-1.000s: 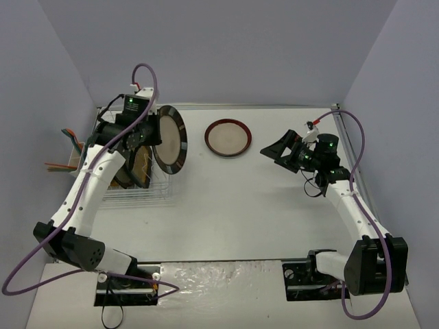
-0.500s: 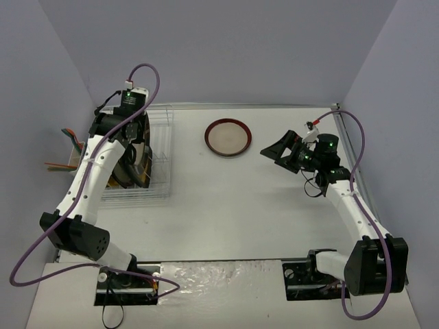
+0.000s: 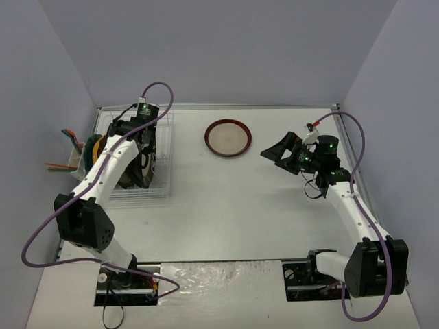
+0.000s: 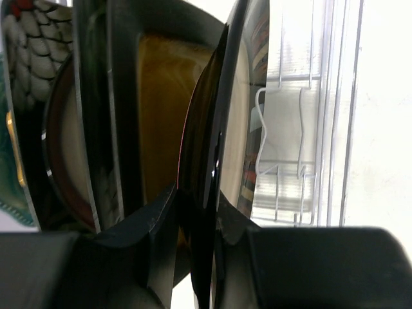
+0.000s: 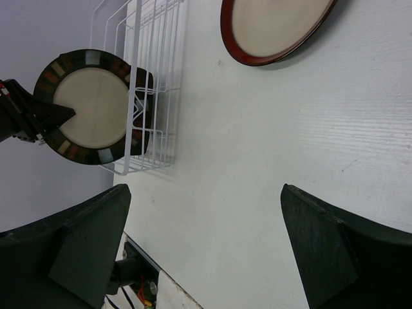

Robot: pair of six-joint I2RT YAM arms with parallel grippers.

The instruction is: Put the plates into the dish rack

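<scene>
My left gripper [image 3: 146, 137] [image 4: 196, 201] is shut on the rim of a dark plate [image 4: 228, 116] with a pale centre and a band of coloured blocks. That plate [image 5: 90, 106] stands on edge among the wires of the white dish rack [image 3: 162, 189] [image 4: 290, 167] [image 5: 151, 45]. More plates stand in the rack to its left, among them a yellow one [image 4: 161, 96] [image 3: 97, 147] and dark ones [image 3: 130, 175]. A red-rimmed plate [image 3: 228, 138] [image 5: 277, 26] lies flat on the table. My right gripper [image 3: 278, 152] [image 5: 206, 190] hovers open to the right of it, holding nothing.
A white utensil cup [image 3: 69, 164] with coloured utensils [image 3: 68, 133] hangs on the rack's left side, against the left wall. Grey walls close in the table on the left, back and right. The arm bases sit at the near edge.
My left arm has swung the held plate from over the rack's right side, face showing, to edge-on down between the rack's wires. The right arm has barely moved.
</scene>
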